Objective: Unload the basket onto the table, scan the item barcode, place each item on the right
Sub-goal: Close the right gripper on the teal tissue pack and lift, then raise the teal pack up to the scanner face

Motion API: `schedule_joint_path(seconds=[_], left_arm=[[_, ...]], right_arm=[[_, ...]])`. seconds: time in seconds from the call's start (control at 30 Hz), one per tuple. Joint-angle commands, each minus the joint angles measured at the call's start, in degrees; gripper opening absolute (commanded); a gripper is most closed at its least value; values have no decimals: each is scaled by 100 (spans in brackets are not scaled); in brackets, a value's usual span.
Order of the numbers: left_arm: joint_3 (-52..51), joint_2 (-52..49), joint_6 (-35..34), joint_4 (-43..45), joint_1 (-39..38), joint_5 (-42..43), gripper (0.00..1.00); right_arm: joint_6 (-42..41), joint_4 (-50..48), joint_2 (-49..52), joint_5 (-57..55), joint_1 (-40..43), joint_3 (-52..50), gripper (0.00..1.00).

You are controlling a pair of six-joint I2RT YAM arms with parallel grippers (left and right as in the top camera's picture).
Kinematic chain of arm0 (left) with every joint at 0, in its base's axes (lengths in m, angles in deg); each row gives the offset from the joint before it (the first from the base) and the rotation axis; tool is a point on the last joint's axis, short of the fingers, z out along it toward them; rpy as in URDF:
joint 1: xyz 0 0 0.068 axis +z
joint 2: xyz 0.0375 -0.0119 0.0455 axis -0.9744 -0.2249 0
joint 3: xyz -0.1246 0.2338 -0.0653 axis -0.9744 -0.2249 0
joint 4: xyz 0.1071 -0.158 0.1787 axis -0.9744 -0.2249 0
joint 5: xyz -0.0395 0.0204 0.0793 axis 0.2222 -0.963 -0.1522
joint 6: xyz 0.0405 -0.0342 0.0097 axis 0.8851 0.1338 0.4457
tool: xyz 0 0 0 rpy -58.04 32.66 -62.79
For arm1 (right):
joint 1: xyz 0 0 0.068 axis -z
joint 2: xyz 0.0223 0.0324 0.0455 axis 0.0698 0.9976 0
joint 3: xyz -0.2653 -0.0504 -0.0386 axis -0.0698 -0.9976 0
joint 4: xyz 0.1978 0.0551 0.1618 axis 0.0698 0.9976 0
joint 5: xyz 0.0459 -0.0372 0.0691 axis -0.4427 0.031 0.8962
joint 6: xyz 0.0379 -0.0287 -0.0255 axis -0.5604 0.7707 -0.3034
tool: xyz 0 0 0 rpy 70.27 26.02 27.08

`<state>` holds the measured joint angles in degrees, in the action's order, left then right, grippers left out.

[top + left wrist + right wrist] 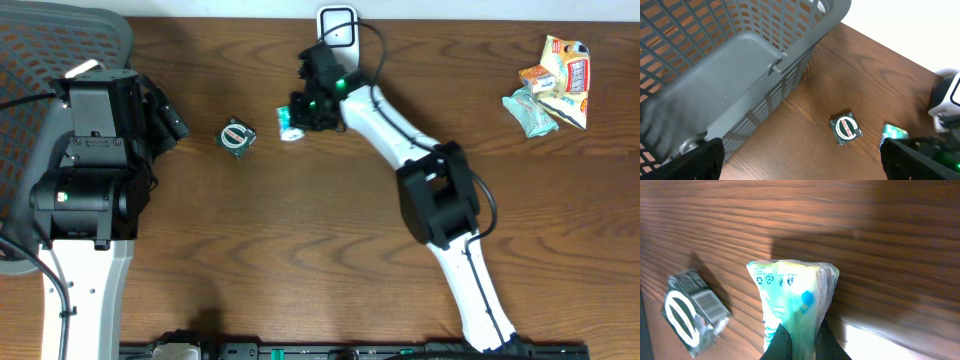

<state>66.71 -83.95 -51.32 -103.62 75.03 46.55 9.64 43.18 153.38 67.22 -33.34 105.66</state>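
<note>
We find our right gripper (801, 339) closed on a pale green packet (790, 287). Its two dark fingers (779, 342) pinch the packet's narrow end from either side, and the printed body fans out beyond the tips. Small recycling marks show near the packet's far edge, but we cannot make out a barcode on the face turned to the wrist camera. From overhead, the packet sits at the far middle of the wooden table (300, 250), under the tip of the right arm, which reaches from the near edge up and to the left. We cannot tell whether the packet rests on the wood or hangs just above it.

A small square sachet (237, 136) with a round label lies flat on the table near the packet, on its left and not touching it. In the right wrist view we see a striped panel beside its label that looks like a barcode.

Our left gripper (165, 118) stands wide open with nothing between its fingers, at the left side of the table just beside a grey mesh basket (740, 65). Its wrist view shows the sachet lying ahead of it on the wood and the green packet held in the right gripper.

A pile of snack bags (555, 85) lies at the far right corner, well apart from both arms. A white object (338, 25) with a dark square outline stands at the far edge, just behind the right gripper, and we cannot tell what it is
</note>
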Motion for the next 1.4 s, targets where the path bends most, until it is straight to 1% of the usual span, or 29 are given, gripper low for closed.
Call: schedule_joint_path(seconds=[0.0,0.07,0.13,0.2,0.43,0.6,0.7,0.83,1.17,1.37], left_arm=[[74,39,-28,-9,20,-59,98],[74,39,-28,-9,20,-59,98],[74,39,-28,-9,20,-59,98],[74,39,-28,-9,20,-59,98],[74,39,-28,-9,20,-59,98],[74,39,-28,-9,20,-59,98],[74,39,-28,-9,20,-59,98],[74,39,-28,-9,20,-59,98],[74,39,-28,-9,20,-59,98],[74,39,-28,-9,20,-59,98]], right_arm=[[466,291,-330,632,356,-39,1],[1060,431,-452,1379,544,-39,1],[1888,538,-564,2590,787,-39,1],[2481,636,-590,3602,1060,-39,1],[3456,1025,-588,5838,2092,-42,1],[3475,1045,-588,6916,2671,-42,1],[3394,1084,-588,6916,2903,-42,1],[3381,1176,-588,6916,2979,-42,1],[3550,1189,-588,6913,2551,-42,1],[3550,1189,-588,6907,2483,-42,1]])
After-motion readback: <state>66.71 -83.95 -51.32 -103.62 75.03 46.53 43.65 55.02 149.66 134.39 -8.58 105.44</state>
